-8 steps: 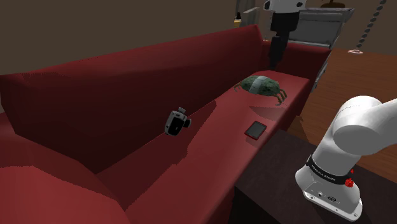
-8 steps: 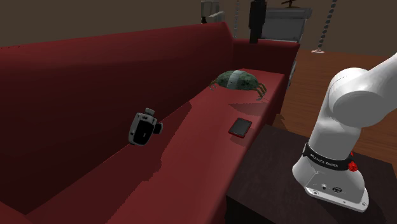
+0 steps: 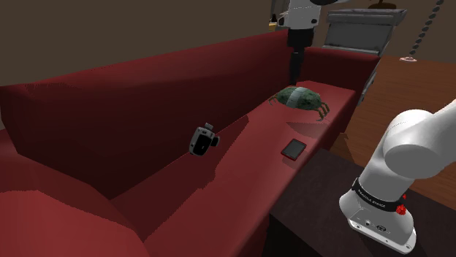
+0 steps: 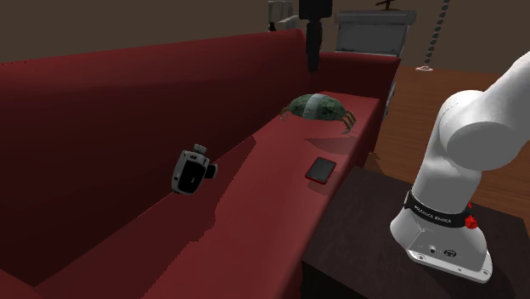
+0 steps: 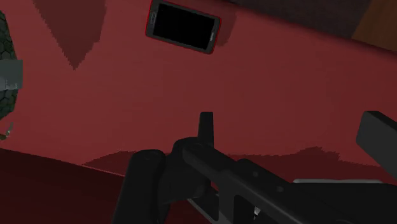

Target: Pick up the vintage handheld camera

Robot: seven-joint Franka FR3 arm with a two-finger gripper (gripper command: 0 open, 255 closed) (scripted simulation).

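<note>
- One camera, black with a pale grey side, sits on the seat of the sofa. It is tilted and rests right against the backrest.
- One phone lies flat, dark screen up, near the seat's front edge. It is apart from the camera, to its right in the shoulder view.
- One green turtle figure sits on the seat beyond the phone, towards the sofa's far end.
- The one gripper hangs pointing down high above the middle of the seat, short of the turtle figure and well apart from the camera. In the wrist view its two fingers stand apart over bare red cushion with nothing between them, so it is released.
- One white arm rises from one dark stand just in front of the sofa.
- One grey cabinet stands behind the sofa's far end.
</note>
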